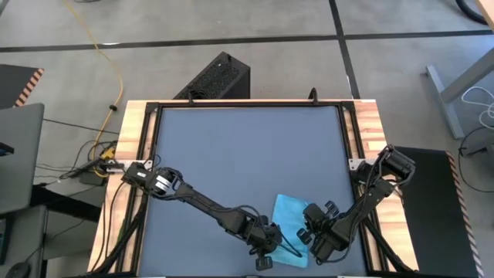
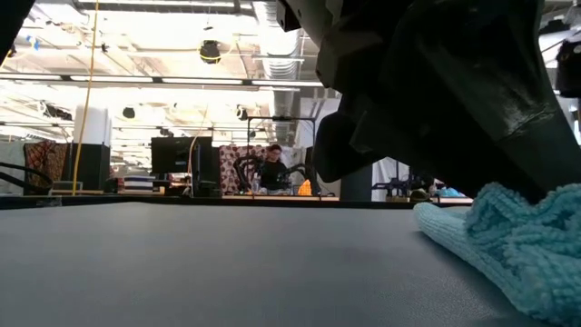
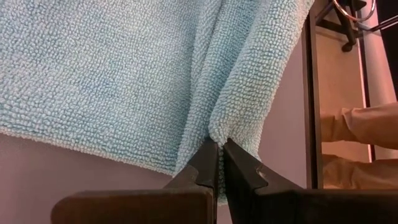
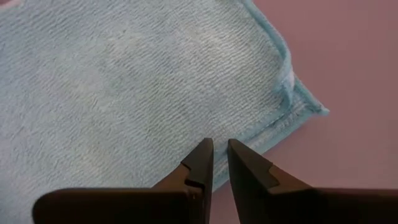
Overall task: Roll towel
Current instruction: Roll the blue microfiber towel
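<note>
Towel [image 3: 124,81] fold in left claw [image 3: 217,149]

Towel [image 2: 522,241] cut off at the low view's right edge, upper part hidden behind a dark arm [image 2: 436,82]. Near edge under both arms in the high view.

Two dark arms fill the overhead view, both built from black tubular links with chunky rounded joints. The left arm [image 1: 201,202] carries a pale silvery collar near its shoulder joint, with thin black cables looping alongside. The right arm [image 1: 369,199] is matte black throughout, its shoulder housing boxy and knuckled. Up close, the left pincer [image 3: 218,154] shows two slim, dark, wedge-shaped fingers tapering to blunt tips, set on a broad brownish-black block. The right pincer [image 4: 219,151] looks the same shape; a small notch marks each finger, possibly a seam.
</note>
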{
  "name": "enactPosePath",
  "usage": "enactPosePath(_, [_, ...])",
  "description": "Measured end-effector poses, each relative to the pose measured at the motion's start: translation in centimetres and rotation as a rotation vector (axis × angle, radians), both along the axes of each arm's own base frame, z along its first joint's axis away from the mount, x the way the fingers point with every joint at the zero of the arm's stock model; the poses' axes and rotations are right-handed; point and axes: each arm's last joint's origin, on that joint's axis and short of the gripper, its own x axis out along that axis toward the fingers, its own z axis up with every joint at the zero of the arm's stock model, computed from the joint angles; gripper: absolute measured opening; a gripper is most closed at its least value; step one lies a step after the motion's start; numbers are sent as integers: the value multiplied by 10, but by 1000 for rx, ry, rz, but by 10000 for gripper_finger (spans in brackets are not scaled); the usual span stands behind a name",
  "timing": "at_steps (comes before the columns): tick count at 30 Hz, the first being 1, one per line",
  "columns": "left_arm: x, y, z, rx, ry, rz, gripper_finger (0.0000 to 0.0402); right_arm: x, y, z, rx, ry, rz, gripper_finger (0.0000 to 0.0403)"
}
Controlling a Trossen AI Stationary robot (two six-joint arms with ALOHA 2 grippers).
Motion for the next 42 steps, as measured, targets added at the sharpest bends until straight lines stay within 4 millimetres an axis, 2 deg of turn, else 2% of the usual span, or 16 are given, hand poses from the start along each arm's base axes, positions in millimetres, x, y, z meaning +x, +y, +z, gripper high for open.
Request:
enactPosePath(11, [2, 4, 1, -7, -6, 24, 0, 3, -15, -8, -39, 38, 2, 75])
enactPosePath(21, [20, 36, 5, -54, -48, 115, 0, 24, -49, -13, -125, 131, 35, 75])
enactPosePath(25, [22, 43, 5, -65, -41, 115, 0, 32, -60, -13, -135, 149, 13, 75])
enactPosePath(33, [19, 35, 5, -66, -39, 99, 0, 23, -49, -8, -144, 71, 15, 75])
enactPosePath(42, [19, 33, 5, -56, -42, 101, 0, 3, -38, 18, -172, -128, -17, 75])
